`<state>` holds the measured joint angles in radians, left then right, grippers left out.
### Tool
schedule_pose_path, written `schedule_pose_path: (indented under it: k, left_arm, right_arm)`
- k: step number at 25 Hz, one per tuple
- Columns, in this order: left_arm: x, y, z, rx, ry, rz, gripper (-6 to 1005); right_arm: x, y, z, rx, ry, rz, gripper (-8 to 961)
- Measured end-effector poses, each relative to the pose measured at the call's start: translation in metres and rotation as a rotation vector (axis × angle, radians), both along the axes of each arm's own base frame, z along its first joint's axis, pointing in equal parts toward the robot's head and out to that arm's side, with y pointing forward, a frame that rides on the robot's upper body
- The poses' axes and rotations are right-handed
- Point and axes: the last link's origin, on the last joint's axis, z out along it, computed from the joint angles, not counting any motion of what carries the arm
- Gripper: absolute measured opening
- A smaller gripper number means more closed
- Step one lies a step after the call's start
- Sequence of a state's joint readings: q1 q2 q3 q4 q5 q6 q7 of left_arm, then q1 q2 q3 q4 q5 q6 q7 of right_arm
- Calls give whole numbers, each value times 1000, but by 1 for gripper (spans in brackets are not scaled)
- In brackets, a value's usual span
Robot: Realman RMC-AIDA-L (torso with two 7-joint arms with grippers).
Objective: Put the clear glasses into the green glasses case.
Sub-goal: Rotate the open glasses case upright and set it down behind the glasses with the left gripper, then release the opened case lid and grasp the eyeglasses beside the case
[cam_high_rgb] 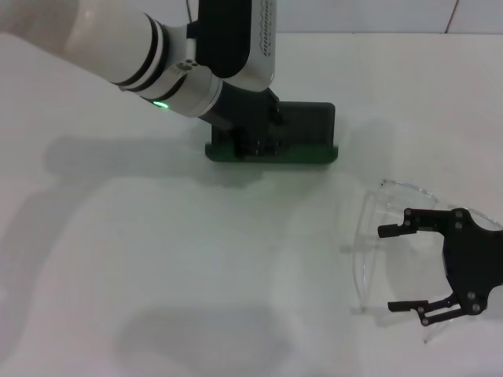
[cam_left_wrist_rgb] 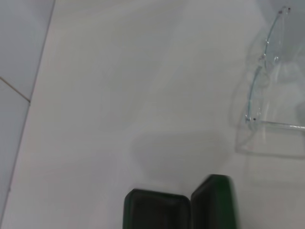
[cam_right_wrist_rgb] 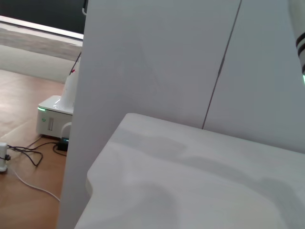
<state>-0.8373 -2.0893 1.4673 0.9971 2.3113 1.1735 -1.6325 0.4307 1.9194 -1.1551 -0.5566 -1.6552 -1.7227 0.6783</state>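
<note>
Head view. The green glasses case (cam_high_rgb: 302, 133) stands open on the white desk (cam_high_rgb: 196, 259) at about 12 o'clock from the scene's centre, its lid raised in front of the tray. The left gripper (cam_high_rgb: 255, 141) is lowered onto the case's near-left edge; whether its fingers are spread or closed on the case cannot be told, since the wrist housing hides them. The clear glasses (cam_high_rgb: 385, 243) lie on the desk at about 4 o'clock, well apart from the case, with the lens front turned toward 1 o'clock and the arms trailing toward 7 o'clock. The right gripper (cam_high_rgb: 401, 267) hovers over the glasses with its fingers (cam_high_rgb: 397, 230) spread wide, holding nothing.

Left wrist view. The case (cam_left_wrist_rgb: 157, 210) appears at one edge and the glasses (cam_left_wrist_rgb: 267, 76) at another, with bare desk between them.

Risks, as judged from this arrangement:
- The frame is thin, smooth and colourless, so closing fingers may slide off it or skate it across the desk.
- A grip on one arm alone would probably let the glasses swing and tilt when lifted.
- The left arm crowds the case, so the incoming right arm may collide with it.
- A tilted entry could leave an arm hanging over the case rim.
</note>
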Motion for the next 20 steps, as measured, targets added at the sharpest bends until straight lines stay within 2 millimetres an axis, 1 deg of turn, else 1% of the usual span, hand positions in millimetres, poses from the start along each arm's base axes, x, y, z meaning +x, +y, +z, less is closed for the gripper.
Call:
schedule_pose_path:
  k: [5, 10, 16, 17, 20]
  left_arm:
    - [2, -2, 5, 15, -57, 31, 334]
    - [-7, -5, 7, 30, -106, 66, 333]
    - [-20, -1, 6, 92, -134, 109, 333]
    - [-26, 1, 5, 130, -144, 120, 333]
    - [-30, 4, 4, 164, -157, 131, 332]
  right_arm:
    - [0, 1, 0, 0, -2, -3, 839]
    - [-2, 3, 1, -2, -2, 4, 839]
    - [-5, 5, -1, -6, -3, 14, 839]
    - [-6, 5, -1, -7, -4, 15, 839]
    - [-6, 5, -1, -9, -3, 16, 839]
